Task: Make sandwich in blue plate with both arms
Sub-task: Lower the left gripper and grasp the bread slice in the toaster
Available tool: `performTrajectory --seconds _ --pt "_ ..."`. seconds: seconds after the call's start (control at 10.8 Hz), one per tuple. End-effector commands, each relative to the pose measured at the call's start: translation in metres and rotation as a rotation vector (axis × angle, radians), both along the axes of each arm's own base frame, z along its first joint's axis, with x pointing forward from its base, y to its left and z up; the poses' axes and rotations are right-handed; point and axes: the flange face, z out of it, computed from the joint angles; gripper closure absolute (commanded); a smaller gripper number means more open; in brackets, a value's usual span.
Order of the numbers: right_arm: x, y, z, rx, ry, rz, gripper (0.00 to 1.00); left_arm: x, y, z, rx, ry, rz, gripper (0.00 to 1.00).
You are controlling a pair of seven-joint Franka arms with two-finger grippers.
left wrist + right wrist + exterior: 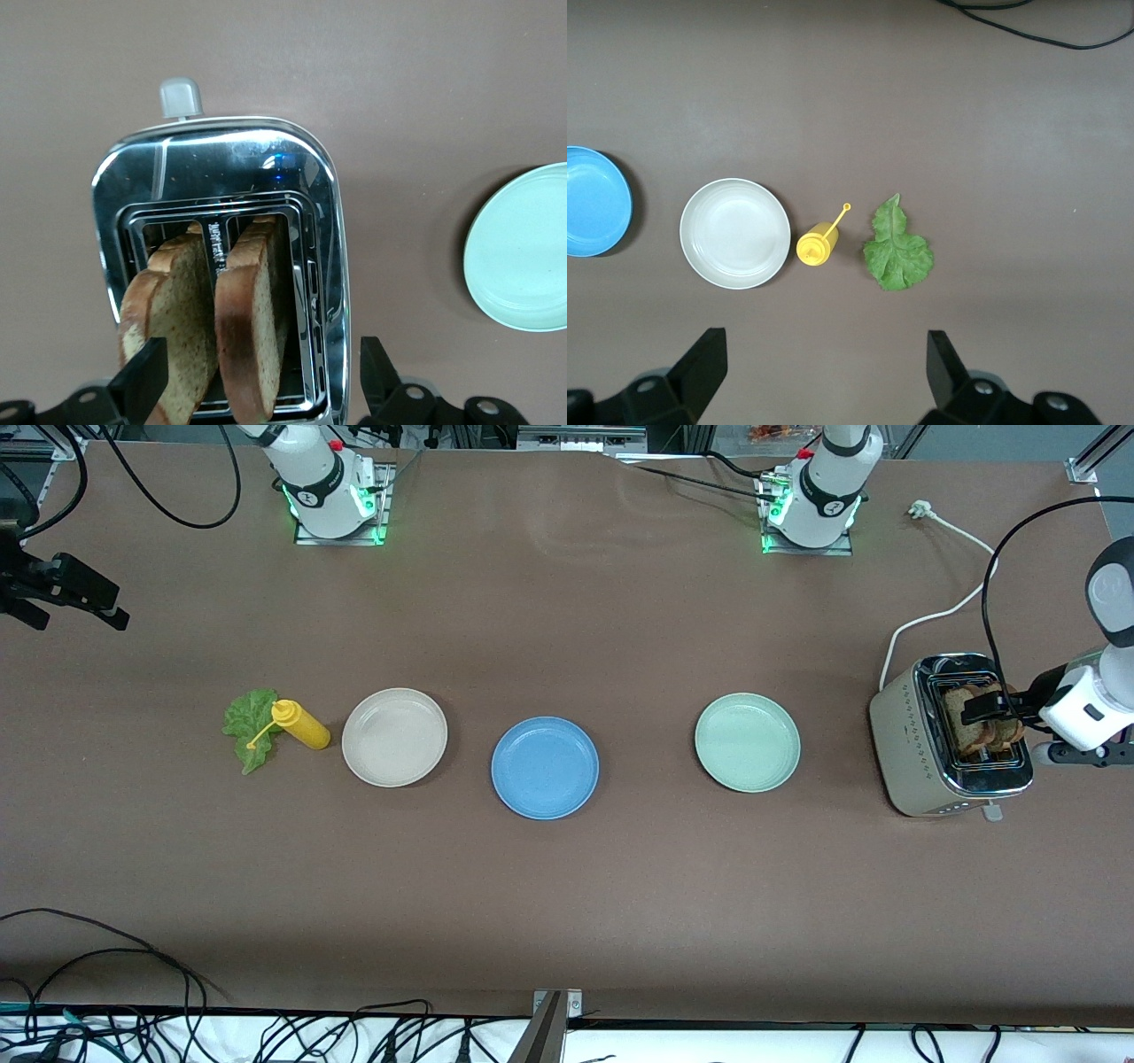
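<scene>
The two bread slices stand with their lower parts hidden inside the toaster slots. In the left wrist view the pale green plate is cut off at the picture's edge, and in the right wrist view so is the blue plate.

Bright, even light; soft shadows

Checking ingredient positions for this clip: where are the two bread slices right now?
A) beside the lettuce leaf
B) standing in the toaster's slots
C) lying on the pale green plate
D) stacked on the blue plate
B: both bread slices stand upright in the toaster, with the open left gripper over them; the blue plate has no bread on it.
</scene>
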Motion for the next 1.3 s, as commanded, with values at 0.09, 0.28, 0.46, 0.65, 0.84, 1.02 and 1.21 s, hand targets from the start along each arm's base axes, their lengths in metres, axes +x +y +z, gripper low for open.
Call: performTrajectory --seconds 0.09,0.28,0.46,0.65,0.84,1.02,1.21 --pt "-0.004 -0.001 0.008 0.008 0.000 0.008 0.00 0.000 0.009 -0.031 0.013 0.049 -0.007 0.08" --pt "-0.004 -0.001 0.008 0.008 0.000 0.008 0.00 -0.001 0.010 -0.039 0.012 0.065 -0.005 0.10" --pt "-0.005 -0.001 0.007 0.008 0.001 0.008 0.00 -0.002 0.010 -0.041 0.012 0.069 0.000 0.19" --pt "-0.005 -0.002 0.009 0.008 -0.002 0.006 0.00 -0.002 0.010 -0.042 0.012 0.070 0.002 0.32" --pt "-0.005 -0.002 0.008 0.008 0.000 0.005 0.00 -0.003 0.010 -0.041 0.012 0.070 0.002 0.52" --pt "-0.005 -0.002 0.008 0.008 0.000 0.006 0.00 -0.002 0.008 -0.038 0.013 0.065 -0.002 0.86" --pt "-0.006 -0.002 0.009 0.008 -0.002 0.009 0.00 -0.002 0.008 -0.034 0.013 0.060 -0.002 1.00"
